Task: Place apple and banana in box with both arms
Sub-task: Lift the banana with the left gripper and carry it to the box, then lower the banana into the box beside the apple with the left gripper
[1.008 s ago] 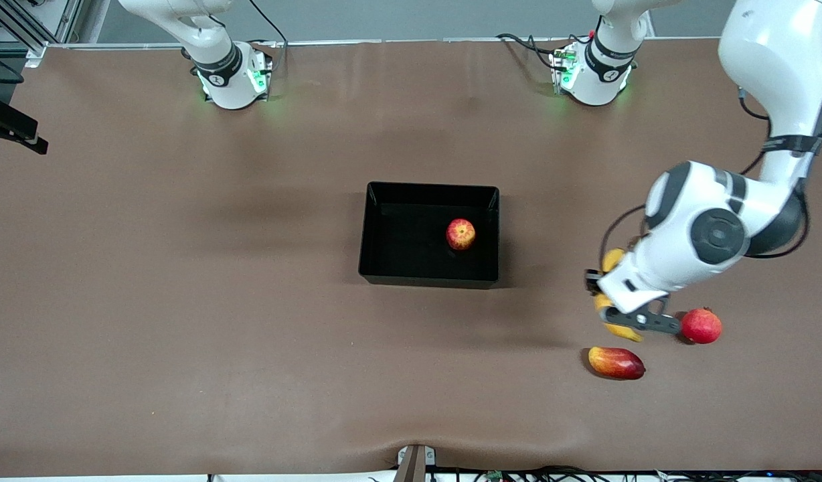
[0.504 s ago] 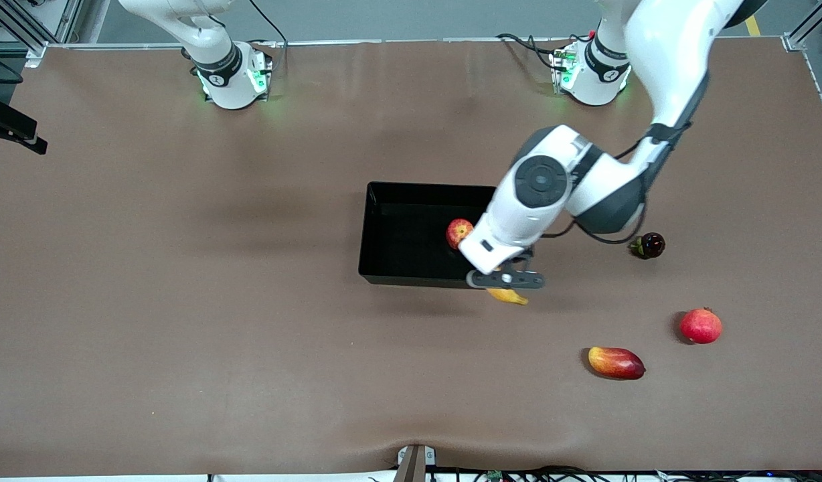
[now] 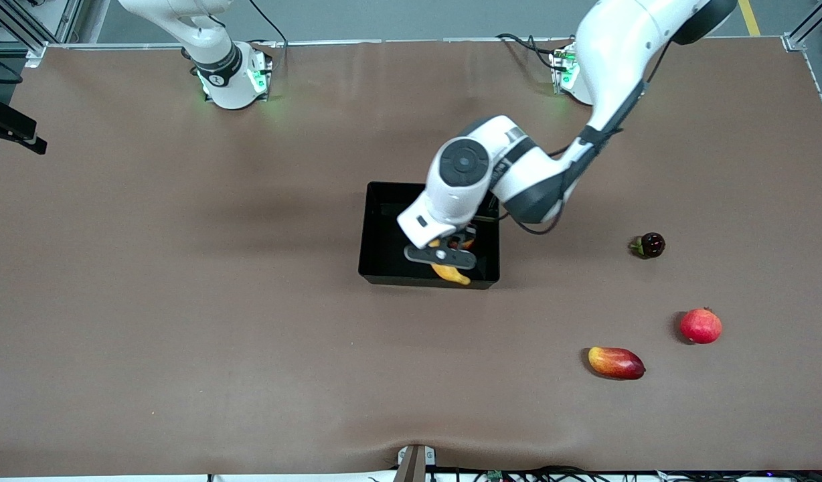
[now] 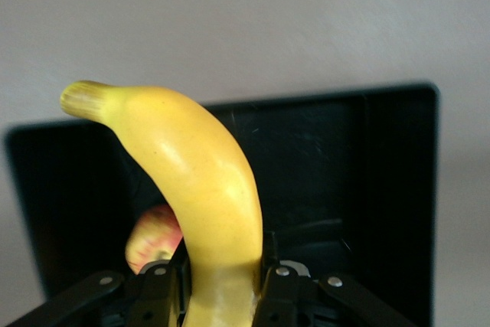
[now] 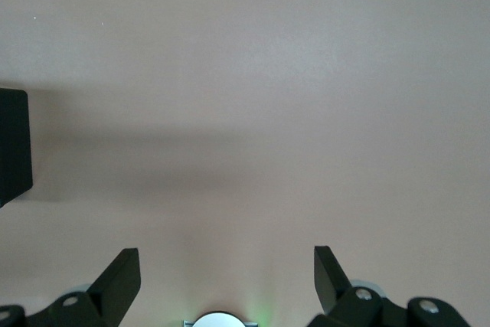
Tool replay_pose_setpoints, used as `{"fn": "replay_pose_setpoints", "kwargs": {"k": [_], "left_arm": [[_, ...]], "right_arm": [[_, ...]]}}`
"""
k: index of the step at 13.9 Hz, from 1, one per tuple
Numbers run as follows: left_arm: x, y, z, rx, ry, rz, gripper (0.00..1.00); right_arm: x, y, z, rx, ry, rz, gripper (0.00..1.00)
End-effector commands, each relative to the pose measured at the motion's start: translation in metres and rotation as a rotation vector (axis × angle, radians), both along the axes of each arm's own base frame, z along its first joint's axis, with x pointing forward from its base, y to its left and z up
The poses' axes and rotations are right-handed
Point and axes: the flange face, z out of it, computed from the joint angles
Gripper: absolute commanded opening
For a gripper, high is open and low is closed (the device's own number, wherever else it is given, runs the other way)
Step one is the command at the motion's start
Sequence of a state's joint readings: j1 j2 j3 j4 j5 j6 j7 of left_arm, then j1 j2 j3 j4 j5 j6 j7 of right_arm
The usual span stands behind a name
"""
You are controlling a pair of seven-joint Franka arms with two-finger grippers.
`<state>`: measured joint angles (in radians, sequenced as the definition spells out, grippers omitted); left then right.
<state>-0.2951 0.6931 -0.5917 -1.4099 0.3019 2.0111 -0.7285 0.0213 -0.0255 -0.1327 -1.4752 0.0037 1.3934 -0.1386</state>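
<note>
The black box (image 3: 377, 231) sits mid-table. My left gripper (image 3: 442, 255) hangs over it, near the wall closest to the front camera, shut on the yellow banana (image 3: 452, 273). In the left wrist view the gripper (image 4: 222, 281) clamps the banana (image 4: 207, 189) around its middle, and the curved fruit reaches out over the box's floor (image 4: 329, 166). The red, yellow-streaked apple (image 4: 153, 237) lies in the box beside the banana; in the front view my left hand covers nearly all of it. My right gripper (image 5: 227, 273) waits open over bare table, with a corner of the box (image 5: 11, 147) in its view.
Toward the left arm's end of the table lie a red-yellow mango (image 3: 616, 362), a plain red round fruit (image 3: 701, 325) and a small dark fruit (image 3: 648, 245). The brown table mat (image 3: 183, 301) stretches wide toward the right arm's end.
My left arm has carried the banana from beside the mango and red fruit across the table to over the box. The right arm has not moved.
</note>
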Motion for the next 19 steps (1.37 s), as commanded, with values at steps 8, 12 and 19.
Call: {"fn": "replay_pose_setpoints", "kwargs": {"k": [8, 12, 19], "left_arm": [[-0.052, -0.070, -0.076, 0.056, -0.030, 0.004, 0.00], [-0.060, -0.080, -0.114, 0.045, -0.029, -0.015, 0.00], [-0.070, -0.084, -0.152, 0.060, -0.019, -0.007, 0.22]], "right_arm": [[-0.002, -0.004, 0.003, 0.008, -0.002, 0.007, 1.00], [-0.002, -0.003, 0.003, 0.009, -0.004, 0.009, 1.00], [-0.001, -0.003, 0.003, 0.010, -0.004, 0.009, 1.00]]}}
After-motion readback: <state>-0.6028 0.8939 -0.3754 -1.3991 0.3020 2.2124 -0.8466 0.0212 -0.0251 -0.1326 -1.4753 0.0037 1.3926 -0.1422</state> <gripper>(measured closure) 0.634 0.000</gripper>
